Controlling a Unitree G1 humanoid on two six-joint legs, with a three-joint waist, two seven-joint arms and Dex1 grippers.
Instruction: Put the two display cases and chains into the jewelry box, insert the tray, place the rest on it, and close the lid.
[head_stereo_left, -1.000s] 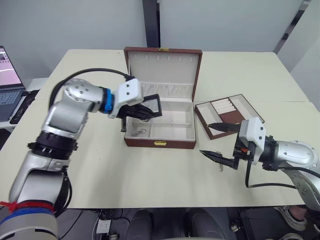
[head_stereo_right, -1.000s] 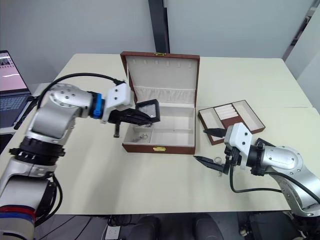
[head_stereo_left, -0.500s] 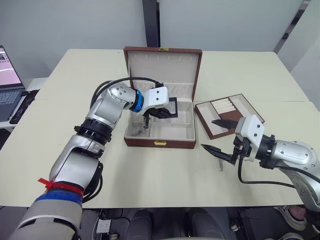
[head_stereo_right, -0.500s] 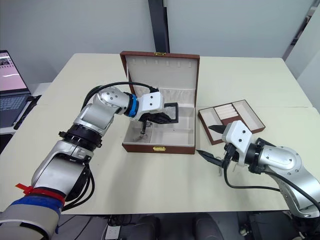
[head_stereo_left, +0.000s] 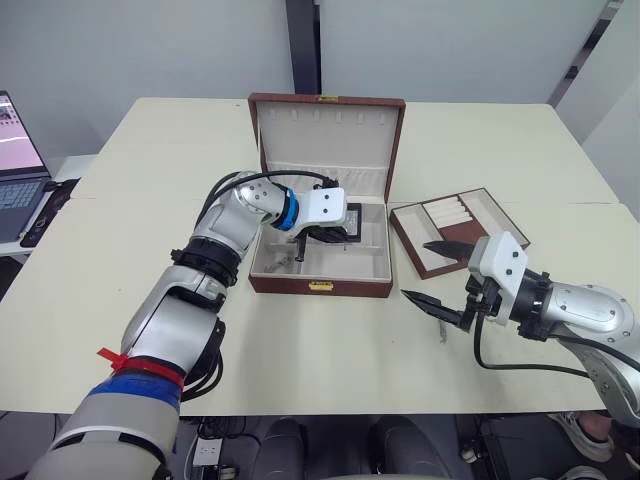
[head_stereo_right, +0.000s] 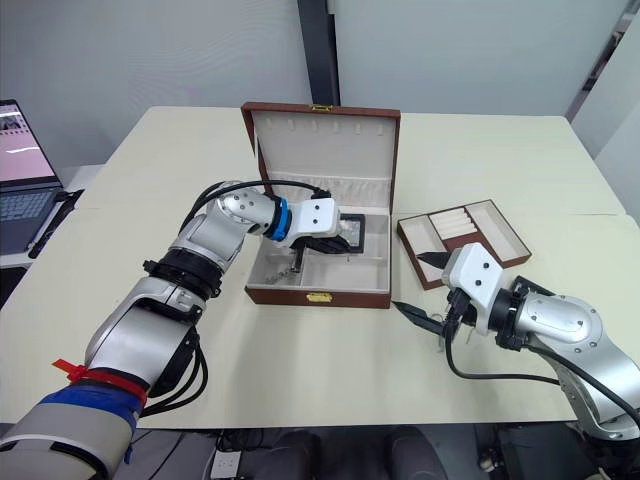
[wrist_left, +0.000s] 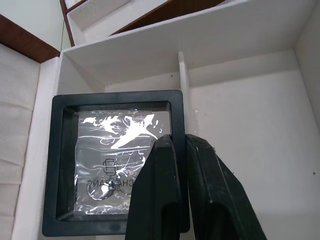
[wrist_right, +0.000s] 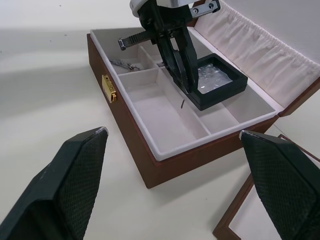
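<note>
Left hand (wrist_left: 172, 142) pinches a display case (wrist_left: 112, 160) low inside the jewelry box (head_stereo_left: 320, 285).

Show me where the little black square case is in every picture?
Left eye view: the case sits inside the open maroon box, toward its back right, pinched by the left end effector.
Right eye view: same spot in the box, right of the arm's white wrist.
Left wrist view: big, behind the black fingers.
Right wrist view: in the box's far section.
Shared landmark: the box's cream dividers.

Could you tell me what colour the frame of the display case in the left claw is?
Black; the display case shows best in the left wrist view.
</note>
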